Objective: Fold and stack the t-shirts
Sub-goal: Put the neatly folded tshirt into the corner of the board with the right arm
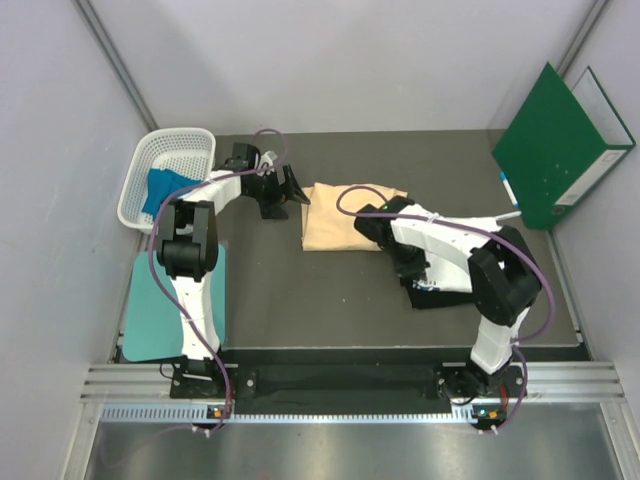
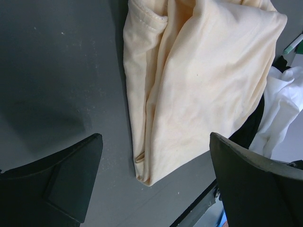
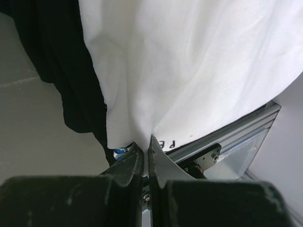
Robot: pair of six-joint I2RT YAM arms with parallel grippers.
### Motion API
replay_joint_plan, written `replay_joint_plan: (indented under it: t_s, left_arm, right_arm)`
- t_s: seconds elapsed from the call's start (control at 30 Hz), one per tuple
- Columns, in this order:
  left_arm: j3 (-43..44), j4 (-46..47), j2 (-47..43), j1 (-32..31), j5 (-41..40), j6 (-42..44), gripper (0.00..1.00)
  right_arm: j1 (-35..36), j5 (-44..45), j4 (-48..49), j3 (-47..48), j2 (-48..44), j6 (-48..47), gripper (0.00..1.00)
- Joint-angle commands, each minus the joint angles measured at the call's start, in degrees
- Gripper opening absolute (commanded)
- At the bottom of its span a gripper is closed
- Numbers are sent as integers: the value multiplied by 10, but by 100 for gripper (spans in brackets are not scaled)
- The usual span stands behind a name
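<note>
I see the pale peach t-shirt (image 1: pixel 345 218) folded into a thick, slightly creased packet. It lies flat on the table (image 1: pixel 300 300), to the right of the white basket (image 1: pixel 140 178). The blue t-shirt (image 1: pixel 165 188) lies crumpled inside the basket. Farther right of the basket, the white t-shirt (image 3: pixel 189 61) touches the dark t-shirt (image 3: pixel 57 61). Its edge is pinched in the right gripper (image 3: pixel 146 142).

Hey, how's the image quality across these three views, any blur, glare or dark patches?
Top view: sharp, evenly lit, little shadow. Left wrist: peach shirt crisp, the near fingers dark and soft. Right wrist: white shirt nearly washed out, dark shirt an undetailed black.
</note>
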Motion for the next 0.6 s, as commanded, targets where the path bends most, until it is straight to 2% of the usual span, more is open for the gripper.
replay_joint_plan:
  t_s: [0.0, 0.27, 0.57]
  left_arm:
    - [-1, 19, -5, 3, 10, 5, 99]
    - [-1, 19, -1, 3, 7, 4, 99]
    - [1, 13, 2, 3, 3, 4, 99]
  right_arm:
    - [8, 26, -69, 46, -41, 1, 0]
    - [10, -21, -71, -19, -84, -6, 0]
    - [23, -40, -56, -60, -58, 6, 0]
